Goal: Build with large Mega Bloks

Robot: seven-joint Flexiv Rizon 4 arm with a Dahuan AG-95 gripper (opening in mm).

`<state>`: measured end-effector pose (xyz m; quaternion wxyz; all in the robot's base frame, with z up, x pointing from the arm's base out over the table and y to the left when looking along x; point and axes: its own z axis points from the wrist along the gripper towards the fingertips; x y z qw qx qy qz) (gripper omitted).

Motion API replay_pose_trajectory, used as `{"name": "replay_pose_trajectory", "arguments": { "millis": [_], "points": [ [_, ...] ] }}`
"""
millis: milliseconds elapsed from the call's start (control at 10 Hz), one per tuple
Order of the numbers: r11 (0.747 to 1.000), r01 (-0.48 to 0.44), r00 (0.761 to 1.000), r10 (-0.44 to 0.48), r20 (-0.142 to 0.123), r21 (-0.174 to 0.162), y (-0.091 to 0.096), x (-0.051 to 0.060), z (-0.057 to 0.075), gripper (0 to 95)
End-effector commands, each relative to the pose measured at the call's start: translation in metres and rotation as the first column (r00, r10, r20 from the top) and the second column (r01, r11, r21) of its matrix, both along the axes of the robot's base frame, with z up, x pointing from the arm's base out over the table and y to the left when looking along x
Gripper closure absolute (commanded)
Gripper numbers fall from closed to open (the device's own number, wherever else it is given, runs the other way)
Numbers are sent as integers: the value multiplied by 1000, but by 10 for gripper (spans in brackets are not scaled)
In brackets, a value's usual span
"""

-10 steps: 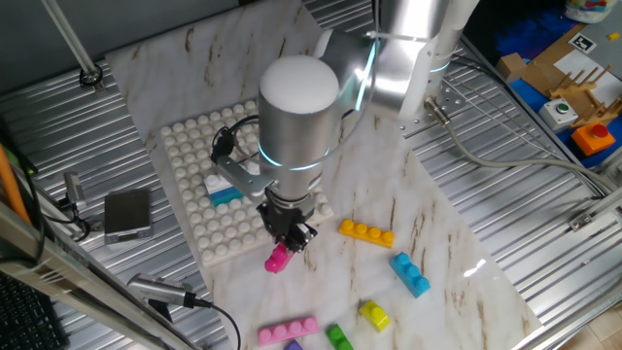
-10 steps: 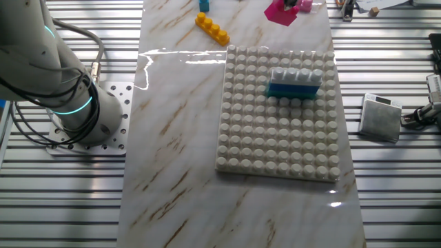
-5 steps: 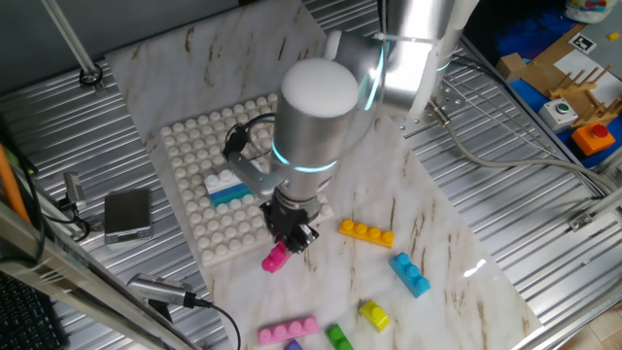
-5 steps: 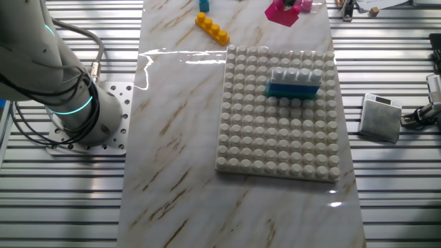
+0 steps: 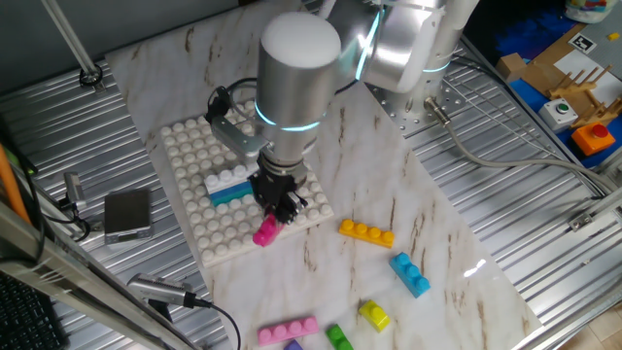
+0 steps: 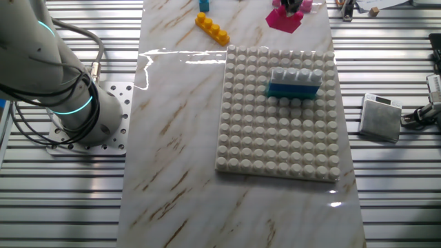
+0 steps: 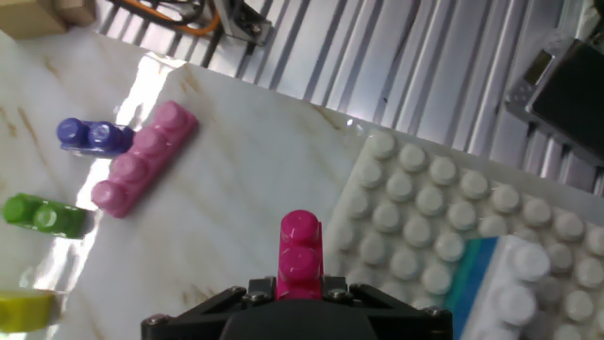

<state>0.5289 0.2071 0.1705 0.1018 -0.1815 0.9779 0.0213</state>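
The gripper (image 5: pixel 279 204) is clamped on a magenta brick (image 5: pixel 264 231), held over the near edge of the white studded baseplate (image 5: pixel 199 160); the arm's wrist (image 5: pixel 292 68) hides part of the plate. Since 1 second ago the brick has moved from above the marble table (image 5: pixel 437 243) to above the plate's edge. Loose bricks: 1 orange (image 5: pixel 366 232), 1 blue (image 5: pixel 410 273), 1 yellow (image 5: pixel 374 314), 1 green (image 5: pixel 338 337), 1 pink (image 5: pixel 287 331), 1 purple (image 7: pixel 92 136); 1 white-on-teal stack (image 5: pixel 227 186) stands on the plate.
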Motion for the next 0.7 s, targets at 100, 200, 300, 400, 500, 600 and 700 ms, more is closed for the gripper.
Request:
{"name": "replay_pose_trajectory", "arguments": {
  "millis": [100, 200, 300, 400, 500, 600, 700],
  "points": [
    [1000, -7, 1000, 7, 9, 2, -7, 0, -2, 950],
    [1000, -11, 1000, 11, 16, 1, -9, 3, -7, 950],
    [1000, -14, 1000, 14, 18, 0, -10, 6, -11, 950],
    [1000, -19, 1000, 19, 21, -3, -11, 8, -14, 950],
    [1000, -29, 999, 29, 22, -11, -12, 10, -17, 950],
    [999, -38, 999, 39, 23, -13, -14, 10, -20, 950],
    [999, -43, 999, 44, 25, -15, -14, 11, -22, 950]
  ]
}}
